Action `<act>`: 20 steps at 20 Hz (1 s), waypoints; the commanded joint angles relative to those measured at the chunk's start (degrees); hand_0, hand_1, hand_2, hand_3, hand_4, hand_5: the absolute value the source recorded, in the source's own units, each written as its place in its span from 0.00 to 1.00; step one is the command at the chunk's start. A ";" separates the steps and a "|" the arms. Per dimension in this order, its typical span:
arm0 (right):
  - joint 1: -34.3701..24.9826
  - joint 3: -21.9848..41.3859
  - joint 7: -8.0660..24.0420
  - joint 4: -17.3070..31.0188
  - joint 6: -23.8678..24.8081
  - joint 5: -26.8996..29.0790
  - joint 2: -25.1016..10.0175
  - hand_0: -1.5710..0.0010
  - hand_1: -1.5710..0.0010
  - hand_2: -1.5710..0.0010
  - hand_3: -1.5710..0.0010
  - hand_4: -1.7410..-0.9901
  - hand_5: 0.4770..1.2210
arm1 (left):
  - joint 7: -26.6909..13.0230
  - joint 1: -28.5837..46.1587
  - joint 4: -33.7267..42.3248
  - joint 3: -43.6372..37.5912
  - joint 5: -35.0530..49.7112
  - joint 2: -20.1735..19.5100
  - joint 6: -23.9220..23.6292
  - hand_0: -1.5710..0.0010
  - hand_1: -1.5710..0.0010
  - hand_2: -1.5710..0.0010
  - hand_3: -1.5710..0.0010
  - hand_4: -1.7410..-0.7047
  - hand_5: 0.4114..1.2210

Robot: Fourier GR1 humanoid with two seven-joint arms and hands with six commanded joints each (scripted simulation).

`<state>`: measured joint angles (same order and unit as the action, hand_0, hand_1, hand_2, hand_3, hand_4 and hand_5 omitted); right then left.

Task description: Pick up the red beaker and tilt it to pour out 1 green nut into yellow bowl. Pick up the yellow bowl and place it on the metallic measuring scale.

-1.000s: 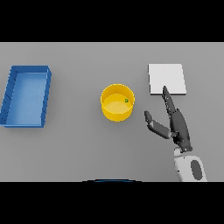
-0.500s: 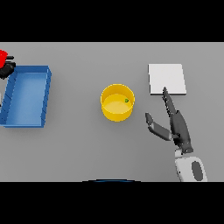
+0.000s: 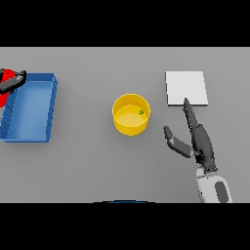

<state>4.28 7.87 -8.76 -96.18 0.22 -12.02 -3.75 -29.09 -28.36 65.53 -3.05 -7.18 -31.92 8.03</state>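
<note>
Since one green nut lies in the yellow bowl mid-counter, pouring looks done. Right robot hand, fingers spread wide, must next grasp the bowl for the scale; left robot hand holds the red beaker at the counter's left edge.

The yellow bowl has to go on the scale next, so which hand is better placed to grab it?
Right hand: open beside the yellow bowl, just below the scale. Left hand is far off, holding the red beaker.

Right hand open (fingers straight); left hand edge-clipped.
</note>
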 commanded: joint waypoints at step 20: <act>-17.86 12.30 5.96 6.05 -8.51 -24.24 -14.41 1.00 1.00 1.00 1.00 0.80 0.20 | 3.85 1.44 2.24 2.55 -2.27 1.78 -2.09 1.00 1.00 1.00 1.00 0.90 0.34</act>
<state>-13.63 20.16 -2.77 -90.14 -8.29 -36.25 -18.14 -25.23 -26.93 67.77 -0.48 -9.44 -30.11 5.96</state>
